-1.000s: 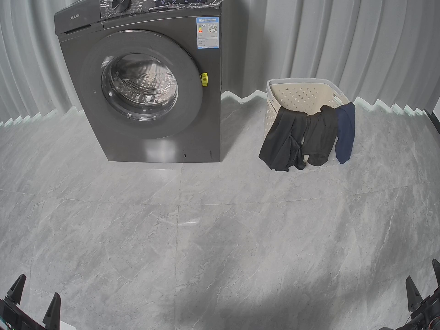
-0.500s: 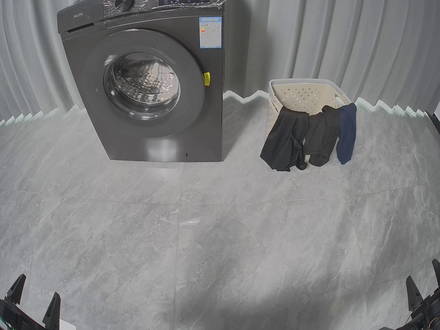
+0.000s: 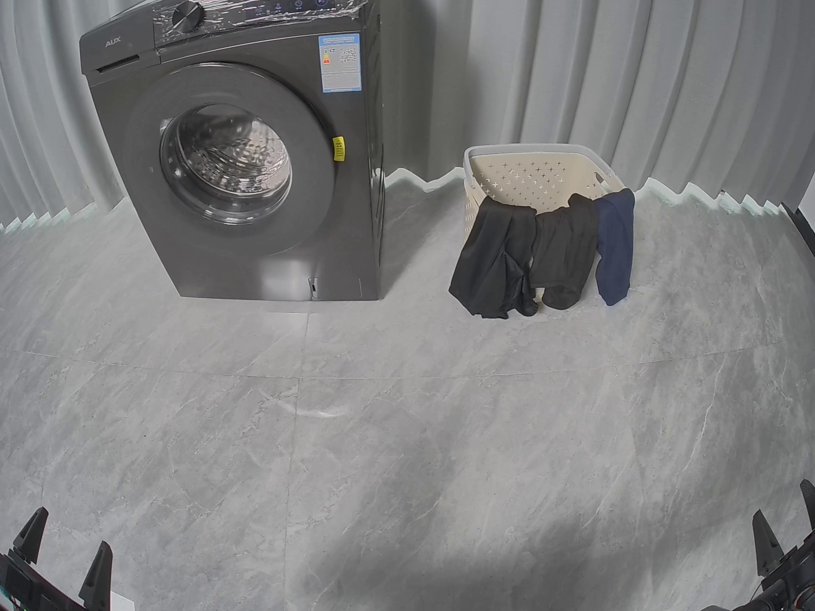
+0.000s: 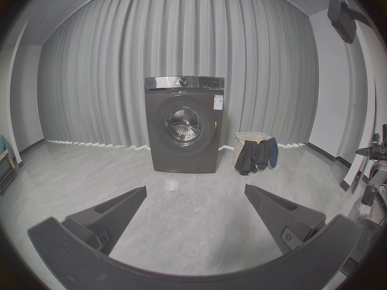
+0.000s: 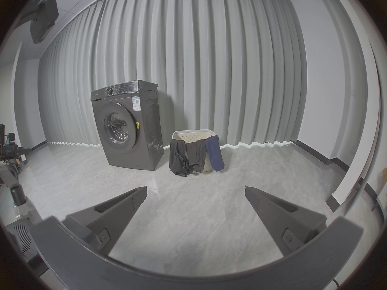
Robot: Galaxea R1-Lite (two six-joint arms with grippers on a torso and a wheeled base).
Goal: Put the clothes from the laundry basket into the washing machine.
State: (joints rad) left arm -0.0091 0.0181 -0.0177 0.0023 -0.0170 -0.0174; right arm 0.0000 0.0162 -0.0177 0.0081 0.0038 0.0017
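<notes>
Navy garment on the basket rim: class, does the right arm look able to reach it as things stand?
Probably not yet. The navy garment hangs over the laundry basket rim, far across bare floor from the open right gripper. Nothing blocks the way; the robot would likely need to roll closer.

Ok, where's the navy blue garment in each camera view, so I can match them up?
Head view: navy blue garment, right of centre, draped over the laundry basket rim at the end away from the washing machine.
Left wrist view: garment on that same end.
Right wrist view: garment, same end.
Shared landmark: the washing machine beside the basket.
</notes>
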